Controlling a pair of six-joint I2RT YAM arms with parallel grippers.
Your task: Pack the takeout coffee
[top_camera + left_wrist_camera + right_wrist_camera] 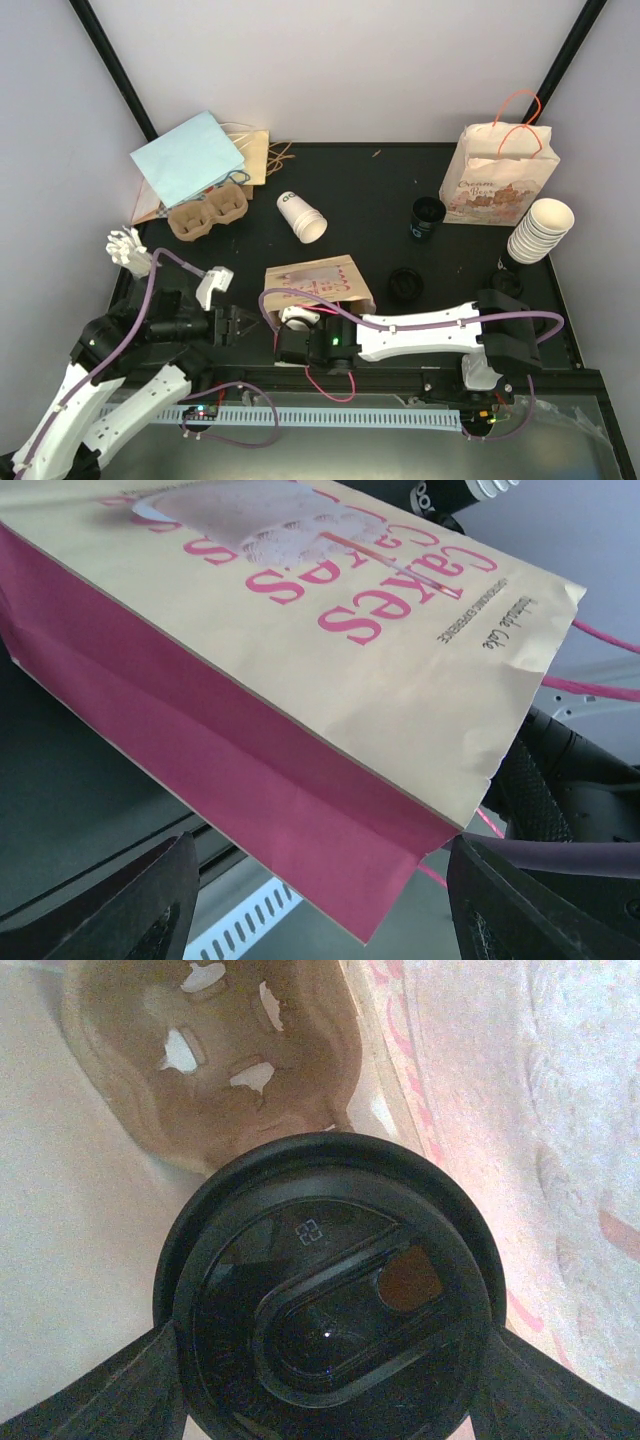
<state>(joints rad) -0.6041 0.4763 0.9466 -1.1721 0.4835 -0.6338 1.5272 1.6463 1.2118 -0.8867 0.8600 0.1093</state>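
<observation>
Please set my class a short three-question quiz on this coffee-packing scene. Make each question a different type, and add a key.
1. True or false: the left gripper is shut on the lying paper bag.
2. Multiple choice: what does the right gripper hold inside that bag? A) a black-lidded cup B) a spoon C) a sugar packet
3. Short answer: in the right wrist view, what brown thing sits ahead of the cup inside the bag?

Key
1. False. Its fingers are spread open, beside the bag.
2. A
3. A pulp cup carrier.
</observation>
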